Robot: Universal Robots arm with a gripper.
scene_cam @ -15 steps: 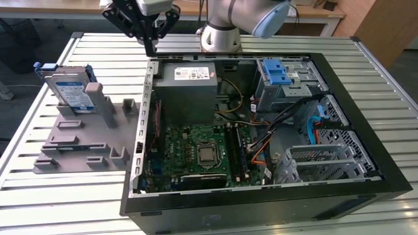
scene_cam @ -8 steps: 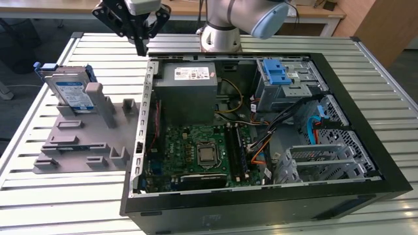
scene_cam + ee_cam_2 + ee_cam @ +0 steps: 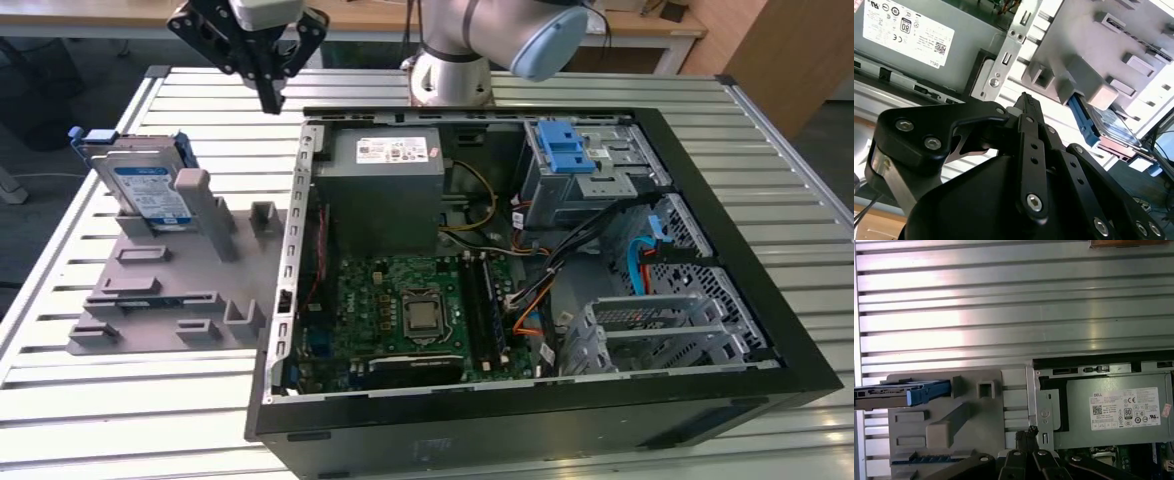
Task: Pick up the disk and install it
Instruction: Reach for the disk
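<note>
The disk (image 3: 147, 190), silver with a blue-and-white label and blue side rails, stands on edge in a grey holder (image 3: 174, 290) on the table, at the exterior view's left. My gripper (image 3: 272, 98) hangs above the table between the holder and the open computer case (image 3: 694, 400), apart from the disk. Its black fingers meet at one tip with nothing between them. In the first wrist view the disk (image 3: 894, 392) shows edge-on beside the holder, away from the gripper (image 3: 1031, 431). The second wrist view has the disk (image 3: 1114, 125) beyond the gripper (image 3: 1026, 99).
The case lies open on a slatted metal table (image 3: 160, 420). Inside it are a grey power-supply box (image 3: 380, 180), a motherboard (image 3: 414, 310), a drive cage with a blue latch (image 3: 567, 150) and loose cables (image 3: 587, 260). The arm's base (image 3: 454, 70) stands behind the case.
</note>
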